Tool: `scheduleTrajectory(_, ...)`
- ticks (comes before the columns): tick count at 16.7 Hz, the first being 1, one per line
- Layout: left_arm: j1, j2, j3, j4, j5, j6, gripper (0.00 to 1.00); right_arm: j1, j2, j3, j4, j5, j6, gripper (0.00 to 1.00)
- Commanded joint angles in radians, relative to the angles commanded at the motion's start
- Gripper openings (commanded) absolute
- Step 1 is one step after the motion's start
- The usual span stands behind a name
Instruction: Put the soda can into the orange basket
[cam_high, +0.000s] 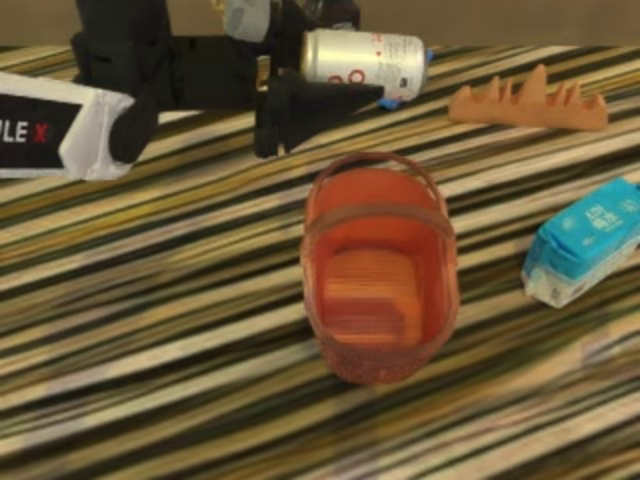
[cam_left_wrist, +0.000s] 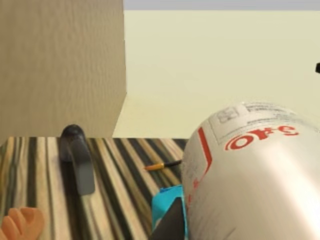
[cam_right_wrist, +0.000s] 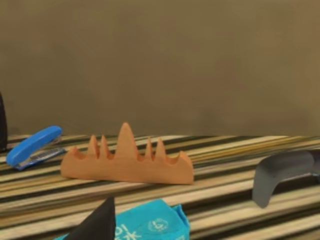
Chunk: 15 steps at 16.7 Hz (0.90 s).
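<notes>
Silver soda can (cam_high: 363, 57) lies sideways beyond the upright, empty orange basket (cam_high: 443, 300)

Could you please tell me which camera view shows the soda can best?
The top view: the whole soda can shows, lying sideways in the left gripper, beyond the orange basket. The left wrist view shows only part of its side, close up. The right wrist view does not show it.

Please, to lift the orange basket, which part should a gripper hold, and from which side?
Its arched handle, at the top middle, from above. The orange basket stands upright, and the thin hoop crosses over its open mouth, probably leaving room for two fingers.
</notes>
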Motion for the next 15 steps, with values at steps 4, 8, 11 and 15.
scheduleTrajectory(4,0.008,0.039,-0.005,0.039,0.001,0.002,0.00,0.000,0.000,0.000,0.000,0.000,0.000,1.00)
scheduleTrajectory(8,0.015,0.156,-0.043,0.202,0.005,-0.001,0.00,0.000,0.000,0.000,0.000,0.000,0.000,1.00)
scheduleTrajectory(11,0.023,0.236,-0.072,0.316,0.004,-0.004,0.00,0.000,0.000,0.000,0.000,0.000,0.000,1.00)
scheduleTrajectory(15,0.026,0.258,-0.082,0.344,0.002,-0.004,0.00,0.000,0.000,0.000,0.000,0.000,0.000,1.00)
